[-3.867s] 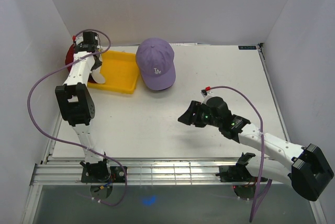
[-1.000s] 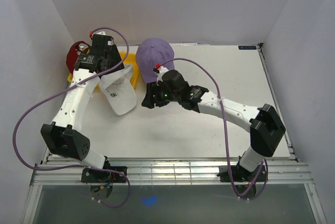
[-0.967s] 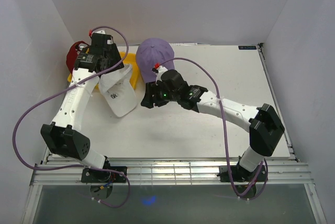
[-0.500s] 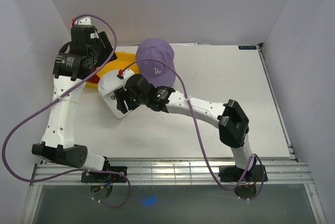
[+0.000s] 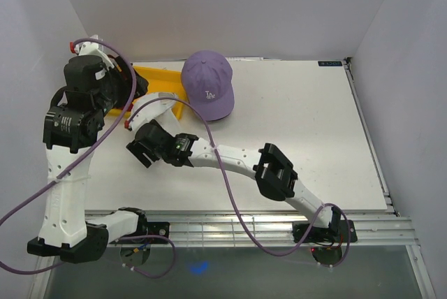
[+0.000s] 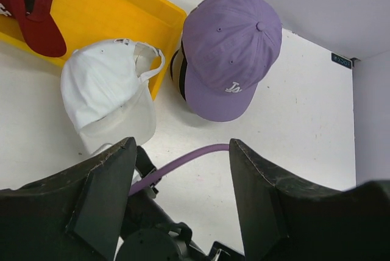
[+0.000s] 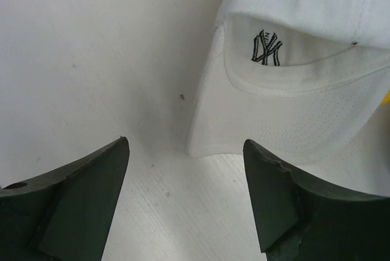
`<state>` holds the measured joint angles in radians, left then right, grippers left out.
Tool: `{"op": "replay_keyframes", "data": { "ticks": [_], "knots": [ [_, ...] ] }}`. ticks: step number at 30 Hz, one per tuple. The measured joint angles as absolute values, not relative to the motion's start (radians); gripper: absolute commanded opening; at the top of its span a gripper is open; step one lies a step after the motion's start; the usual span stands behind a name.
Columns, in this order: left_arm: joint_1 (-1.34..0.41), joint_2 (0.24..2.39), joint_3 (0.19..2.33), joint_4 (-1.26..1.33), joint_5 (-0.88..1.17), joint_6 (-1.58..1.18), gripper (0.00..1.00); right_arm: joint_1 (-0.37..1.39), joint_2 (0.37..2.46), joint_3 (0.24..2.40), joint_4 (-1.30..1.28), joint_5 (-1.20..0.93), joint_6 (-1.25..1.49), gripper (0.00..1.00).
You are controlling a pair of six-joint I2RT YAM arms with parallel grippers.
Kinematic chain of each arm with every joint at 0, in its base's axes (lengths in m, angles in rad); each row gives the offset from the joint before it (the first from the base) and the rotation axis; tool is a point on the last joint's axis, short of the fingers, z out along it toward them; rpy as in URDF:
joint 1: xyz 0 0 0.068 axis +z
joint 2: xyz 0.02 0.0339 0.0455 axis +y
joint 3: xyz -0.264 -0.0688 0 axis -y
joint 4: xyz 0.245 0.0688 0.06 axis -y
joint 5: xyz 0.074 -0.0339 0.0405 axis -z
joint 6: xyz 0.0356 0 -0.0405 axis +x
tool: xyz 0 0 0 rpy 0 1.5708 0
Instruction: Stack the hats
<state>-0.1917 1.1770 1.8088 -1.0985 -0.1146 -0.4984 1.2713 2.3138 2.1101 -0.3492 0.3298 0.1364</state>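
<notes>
The white fabric NY cap [image 6: 106,87] lies on the table [image 6: 292,108] against the flat yellow tray [image 6: 122,11]. Its brim points at the right gripper [image 7: 184,145], whose jaws gape empty. The left gripper [image 6: 181,145] hangs overhead, spread less wide.

I see the lavender cap [image 5: 208,89] at upper middle of the frame, just beside the yellow tray [image 5: 157,77]. My right end effector [image 5: 140,149] hangs left of centre over the worktop [image 5: 300,117], just below the partly hidden white cap [image 5: 166,101].
</notes>
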Motion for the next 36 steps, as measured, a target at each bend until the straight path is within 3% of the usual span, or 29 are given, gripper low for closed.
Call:
{"op": "replay_keyframes", "data": {
  "ticks": [13,22,25,26,32,36],
  "knots": [
    [-0.192,1.127,1.747,-1.099,-0.088,-0.509,0.72,1.264,2.424,2.155,-0.296,0.447,0.042,0.77],
    [-0.192,1.106,1.742,-1.096,-0.083,-0.509,0.72,1.259,2.463,2.171,-0.275,0.468,-0.012,0.62],
    [-0.192,1.106,1.74,-1.089,-0.08,-0.508,0.72,1.254,2.463,2.171,-0.266,0.461,-0.017,0.53],
    [-0.192,1.105,1.739,-1.088,-0.078,-0.508,0.72,1.254,2.463,2.171,-0.266,0.458,-0.02,0.43],
    [-0.192,1.093,1.708,-1.071,-0.077,-0.505,0.72,1.243,2.461,2.162,-0.259,0.422,-0.021,0.16],
    [-0.192,1.084,1.699,-1.068,-0.077,-0.505,0.72,1.231,2.442,2.148,-0.26,0.371,-0.021,0.08]
  ]
}}
